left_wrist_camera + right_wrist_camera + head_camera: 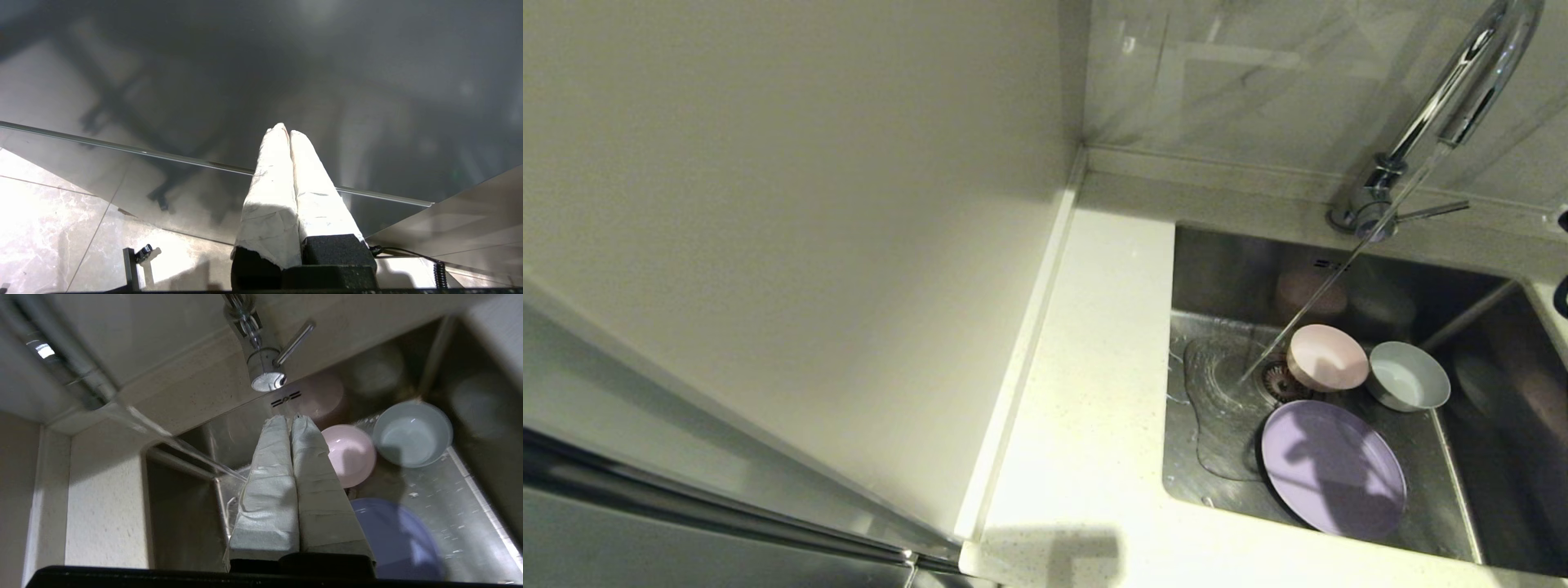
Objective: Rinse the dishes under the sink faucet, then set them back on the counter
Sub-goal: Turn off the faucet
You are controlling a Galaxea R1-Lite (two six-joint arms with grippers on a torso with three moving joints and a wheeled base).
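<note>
A white speckled counter (1086,392) is seen running beside a cream wall panel (792,245), with a low raised edge strip (1021,343) between them. A grey marbled backsplash (1241,73) is seen behind it. Set into the counter is a brushed steel sink (1217,278), its floor wet. A round drain strainer (1278,382) is set in the sink floor, and two small overflow slots (286,399) are cut into the rear wall.

Behind the sink, a chrome gooseneck faucet (1462,90) is mounted on the counter, its thin side lever (1433,211) pointing outward. A thin stream of water (1307,314) is seen slanting down from the spout and landing on the sink floor just beside the strainer.

All three dishes are seen inside the sink. The lilac plate (1333,467) is laid flat toward the near edge. The pink bowl (1327,358) is sitting upright just beside the strainer. The blue-green bowl (1407,376) is set upright next to the pink bowl, with some water in it.

The right gripper (291,418) is held above the sink, empty, its two wrapped fingers (265,490) pressed together. The left gripper (286,131) is parked away from the sink over a tiled floor (49,228), likewise clenched on nothing.
</note>
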